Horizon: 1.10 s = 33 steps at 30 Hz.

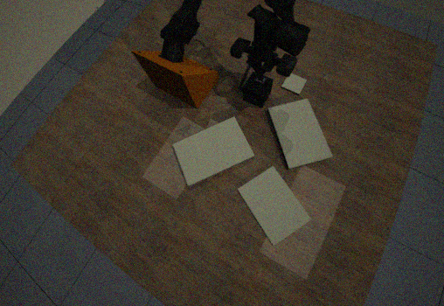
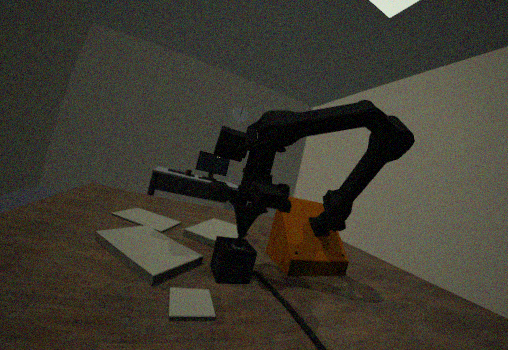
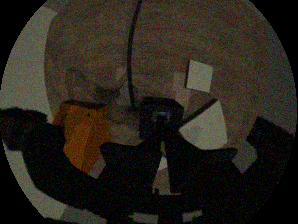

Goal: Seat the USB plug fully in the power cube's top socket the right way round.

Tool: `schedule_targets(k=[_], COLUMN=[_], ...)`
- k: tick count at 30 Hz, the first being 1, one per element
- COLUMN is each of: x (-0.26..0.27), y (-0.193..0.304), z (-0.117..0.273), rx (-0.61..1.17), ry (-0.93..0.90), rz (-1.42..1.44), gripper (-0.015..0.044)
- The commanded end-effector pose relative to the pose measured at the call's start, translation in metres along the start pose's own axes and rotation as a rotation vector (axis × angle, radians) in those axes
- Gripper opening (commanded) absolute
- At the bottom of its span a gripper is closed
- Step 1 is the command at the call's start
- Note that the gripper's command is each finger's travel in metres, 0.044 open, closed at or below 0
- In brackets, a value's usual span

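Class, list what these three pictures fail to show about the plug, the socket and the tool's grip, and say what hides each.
- USB plug: in the exterior view, dark against the tool, which is shut on it; its orientation is unreadable.
- Socket on the power cube: in the top view, the wrist hardware covers the cube's top.
- Seating depth: in the wrist view, fingers and dim, grainy light blur it.
- Cable: cut off by the exterior view's bottom edge.

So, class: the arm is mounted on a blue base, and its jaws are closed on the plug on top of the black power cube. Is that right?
Not quite: the base is orange, not blue, as the top view shows. The rest stands: the gripper has its jaws closed on the plug on top of the black power cube.
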State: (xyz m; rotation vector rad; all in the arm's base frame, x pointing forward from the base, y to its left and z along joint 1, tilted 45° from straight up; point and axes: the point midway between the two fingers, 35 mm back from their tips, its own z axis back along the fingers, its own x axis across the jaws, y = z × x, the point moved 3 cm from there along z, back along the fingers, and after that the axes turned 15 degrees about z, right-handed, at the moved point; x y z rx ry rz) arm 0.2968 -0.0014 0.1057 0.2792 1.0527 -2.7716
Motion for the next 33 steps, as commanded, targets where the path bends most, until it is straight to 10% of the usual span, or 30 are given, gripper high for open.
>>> schedule_targets(k=[1, 4, 33], x=[0.000, 0.000, 0.000], y=[0.000, 0.000, 0.000], z=[0.000, 0.000, 0.011], rx=[0.000, 0.000, 0.000], ry=[0.000, 0.000, 0.000], rz=[0.000, 0.000, 0.000], gripper=[0.0026, 0.0095, 0.0095])
